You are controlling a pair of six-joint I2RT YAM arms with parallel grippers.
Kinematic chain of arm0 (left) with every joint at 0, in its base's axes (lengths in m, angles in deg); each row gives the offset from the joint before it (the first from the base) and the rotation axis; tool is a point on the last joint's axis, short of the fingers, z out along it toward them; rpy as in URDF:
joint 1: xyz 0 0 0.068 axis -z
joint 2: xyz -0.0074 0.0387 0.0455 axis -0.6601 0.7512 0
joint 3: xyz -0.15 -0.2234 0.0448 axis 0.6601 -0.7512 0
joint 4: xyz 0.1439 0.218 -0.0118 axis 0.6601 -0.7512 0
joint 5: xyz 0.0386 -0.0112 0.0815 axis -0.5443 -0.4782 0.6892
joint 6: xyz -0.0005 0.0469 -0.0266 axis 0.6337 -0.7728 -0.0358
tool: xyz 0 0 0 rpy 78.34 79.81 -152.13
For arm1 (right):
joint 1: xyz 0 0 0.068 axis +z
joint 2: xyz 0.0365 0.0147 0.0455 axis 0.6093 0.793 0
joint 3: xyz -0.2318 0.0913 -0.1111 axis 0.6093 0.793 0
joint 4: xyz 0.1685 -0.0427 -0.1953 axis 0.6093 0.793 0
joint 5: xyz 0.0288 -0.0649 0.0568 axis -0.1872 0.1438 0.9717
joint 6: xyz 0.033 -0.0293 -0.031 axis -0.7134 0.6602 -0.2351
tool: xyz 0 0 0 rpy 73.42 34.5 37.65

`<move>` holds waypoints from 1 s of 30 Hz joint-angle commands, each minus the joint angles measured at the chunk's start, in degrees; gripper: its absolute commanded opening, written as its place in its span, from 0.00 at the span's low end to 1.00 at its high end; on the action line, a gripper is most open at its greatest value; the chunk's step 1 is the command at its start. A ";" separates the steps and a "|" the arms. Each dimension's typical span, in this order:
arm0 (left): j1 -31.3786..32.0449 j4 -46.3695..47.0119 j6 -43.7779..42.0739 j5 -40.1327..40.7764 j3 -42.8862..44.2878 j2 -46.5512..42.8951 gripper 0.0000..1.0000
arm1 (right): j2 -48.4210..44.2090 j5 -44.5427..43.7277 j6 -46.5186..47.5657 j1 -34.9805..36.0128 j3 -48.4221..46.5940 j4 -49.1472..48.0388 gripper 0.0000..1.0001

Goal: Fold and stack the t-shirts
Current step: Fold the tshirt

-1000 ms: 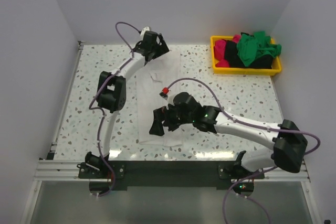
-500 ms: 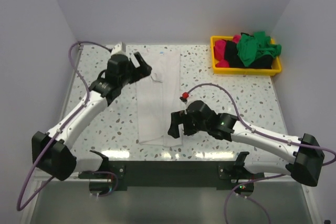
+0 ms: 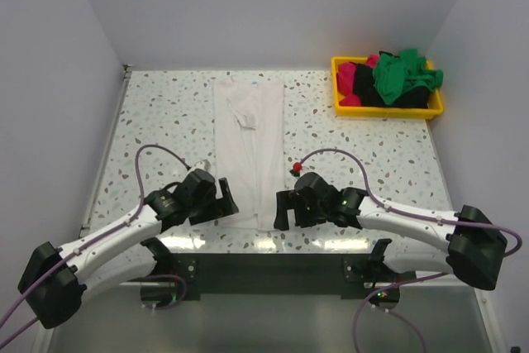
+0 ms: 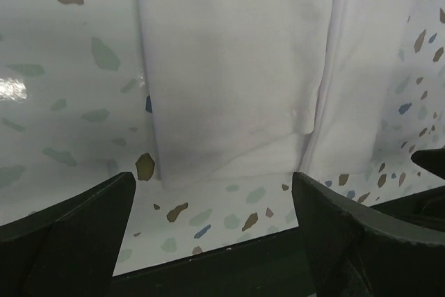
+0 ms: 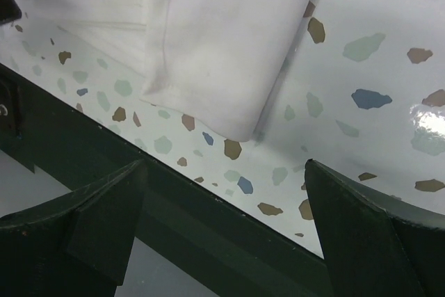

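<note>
The left pincer (image 3: 228,202) and right pincer (image 3: 282,209), both spread apart and empty, flank the near hem of the lengthwise-folded white t-shirt (image 3: 250,146), seemingly poised to fold it upward.

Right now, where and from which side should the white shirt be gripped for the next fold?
Probably its near hem corners, left gripper on one, right gripper on the other, from the near side: the white shirt lies flat as a long strip.
</note>
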 commanded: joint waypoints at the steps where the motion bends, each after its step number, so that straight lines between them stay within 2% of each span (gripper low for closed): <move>1: 3.13 2.75 6.12 -3.04 -3.56 0.44 1.00 | 0.73 1.49 -4.20 -0.06 1.58 -4.25 0.99; 6: 5.96 1.02 8.94 -1.66 -3.92 3.69 0.88 | 1.35 -0.79 -4.55 -0.06 1.75 -3.55 0.98; 12: 6.05 -1.72 10.52 2.92 -3.39 5.54 0.73 | 3.81 1.66 -6.22 -0.06 3.77 -7.05 0.91; 16: 6.05 -3.29 11.40 6.35 -2.61 7.03 0.67 | 6.71 2.72 -7.28 -0.15 3.86 -8.29 0.81; 19: 6.13 -4.79 11.23 8.73 -1.73 8.70 0.66 | 7.85 3.25 -7.89 -0.15 4.13 -9.52 0.78; 26: 6.05 -4.62 11.32 9.52 -2.16 10.64 0.47 | 10.05 1.93 -9.65 -0.15 3.25 -8.12 0.70; 27: 6.05 -4.79 11.40 9.61 -2.25 10.64 0.41 | 10.49 1.32 -10.00 -0.15 3.16 -7.33 0.68; 30: 6.05 -5.67 11.58 9.88 -2.51 10.11 0.25 | 11.81 1.14 -10.53 -0.15 2.37 -5.84 0.51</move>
